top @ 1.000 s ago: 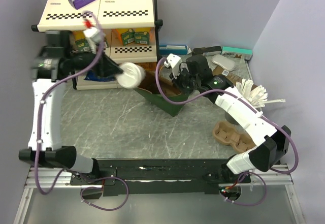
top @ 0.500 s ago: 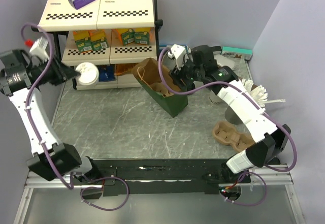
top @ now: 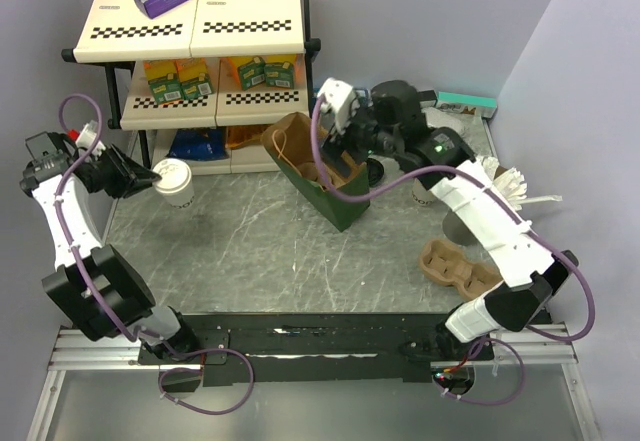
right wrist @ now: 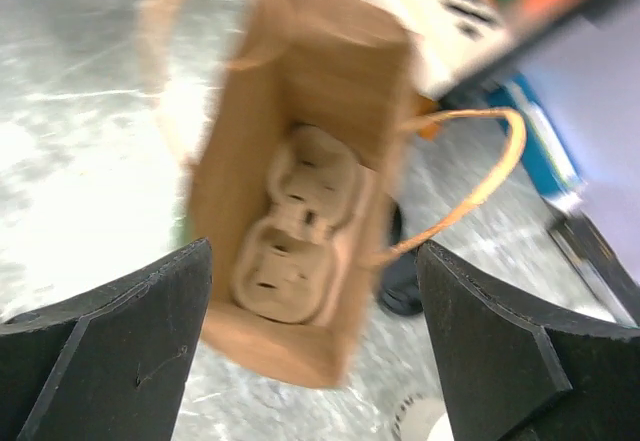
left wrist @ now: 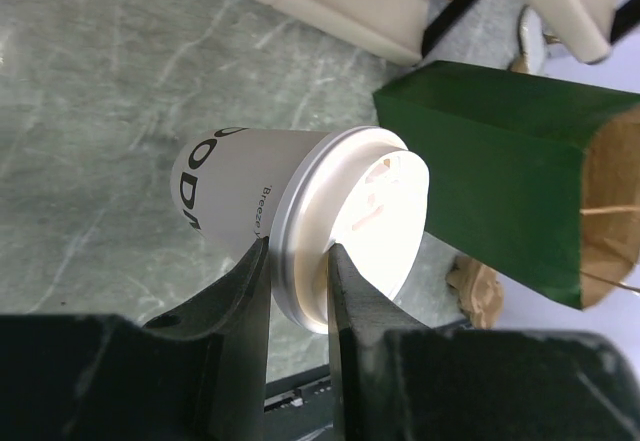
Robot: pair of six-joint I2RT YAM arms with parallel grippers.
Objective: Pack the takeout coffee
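Observation:
A white takeout coffee cup (top: 176, 183) with a white lid hangs at the table's left side, level with the shelf's foot. My left gripper (top: 150, 177) is shut on it; in the left wrist view the fingers (left wrist: 352, 291) pinch the lid's rim, with the cup (left wrist: 240, 186) lying sideways between them and the gripper (left wrist: 297, 256) below it. My right gripper (top: 348, 153) hovers open over the upright green paper bag (top: 335, 201). In the right wrist view the bag (right wrist: 300, 81) shows its brown inside and a pulp cup tray (right wrist: 295, 236) at the bottom, under the empty gripper (right wrist: 315, 271).
A cream shelf unit (top: 200, 21) stands at the back left. A second pulp tray (top: 460, 266) lies at the right, beside a tumbler of white sticks (top: 500, 186). Boxes and a dark round object (right wrist: 400, 281) sit behind the bag. The green bag (left wrist: 500, 171) is to the cup's right.
My left arm has swung the cup away from the bag's mouth to the far left and lower. My right gripper has opened, and the bag went from tilted to upright.

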